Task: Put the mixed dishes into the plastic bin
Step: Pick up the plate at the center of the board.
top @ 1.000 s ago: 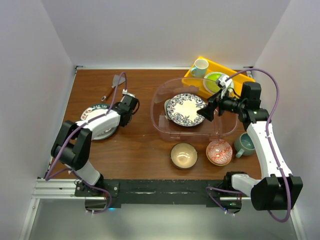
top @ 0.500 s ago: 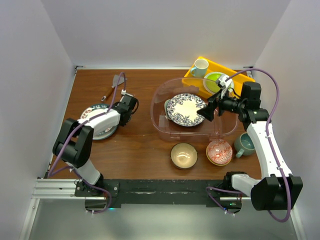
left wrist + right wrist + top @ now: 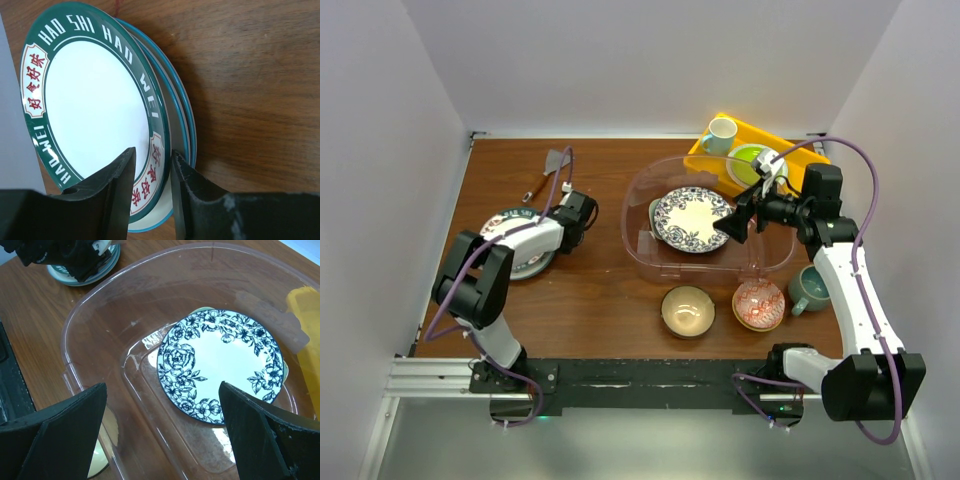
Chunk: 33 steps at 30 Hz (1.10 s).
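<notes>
The dark-green lettered plate point(image 3: 90, 105) tops a stack of teal-rimmed plates point(image 3: 515, 245) at the table's left. My left gripper point(image 3: 154, 165) straddles its near rim with narrowed jaws, one finger over the plate, the other just outside the rim; a gap shows. The clear plastic bin point(image 3: 638, 195) holds the blue floral plate point(image 3: 222, 367). My right gripper point(image 3: 162, 390) hangs wide open above the bin with nothing between its fingers. In front of the bin stand the tan bowl point(image 3: 687, 309), the red-patterned bowl point(image 3: 758, 304) and the grey-teal mug point(image 3: 810, 287).
A yellow tray point(image 3: 805, 150) behind the bin carries a white mug point(image 3: 721, 133) and a lime-green plate point(image 3: 750, 165). A metal utensil point(image 3: 552, 165) lies at the back left. Walls close in on three sides of the table.
My left arm's elbow has shifted slightly toward the back while its gripper stays at the plate's rim. The right arm has not moved.
</notes>
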Each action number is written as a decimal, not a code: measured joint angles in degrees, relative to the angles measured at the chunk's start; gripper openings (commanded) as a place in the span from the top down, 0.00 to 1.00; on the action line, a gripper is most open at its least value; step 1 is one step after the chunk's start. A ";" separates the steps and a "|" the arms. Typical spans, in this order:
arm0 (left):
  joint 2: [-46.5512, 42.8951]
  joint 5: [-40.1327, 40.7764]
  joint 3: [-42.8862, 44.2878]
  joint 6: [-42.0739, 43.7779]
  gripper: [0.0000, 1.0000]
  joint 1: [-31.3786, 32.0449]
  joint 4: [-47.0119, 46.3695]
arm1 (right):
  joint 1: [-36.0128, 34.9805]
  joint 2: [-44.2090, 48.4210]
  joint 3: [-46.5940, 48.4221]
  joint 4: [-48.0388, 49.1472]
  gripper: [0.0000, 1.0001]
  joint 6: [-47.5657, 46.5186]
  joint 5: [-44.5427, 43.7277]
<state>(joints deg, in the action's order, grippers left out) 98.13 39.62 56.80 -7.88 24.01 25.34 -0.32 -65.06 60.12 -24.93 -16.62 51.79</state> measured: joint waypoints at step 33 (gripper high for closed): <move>-18.47 3.89 -0.46 0.11 1.00 1.29 2.14 | 0.59 1.49 0.00 -0.35 0.02 0.02 0.87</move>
<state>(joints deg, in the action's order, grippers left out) 79.66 43.51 56.34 -7.77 25.30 27.49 0.27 -63.57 60.12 -25.28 -16.60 52.66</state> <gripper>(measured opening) 0.137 0.983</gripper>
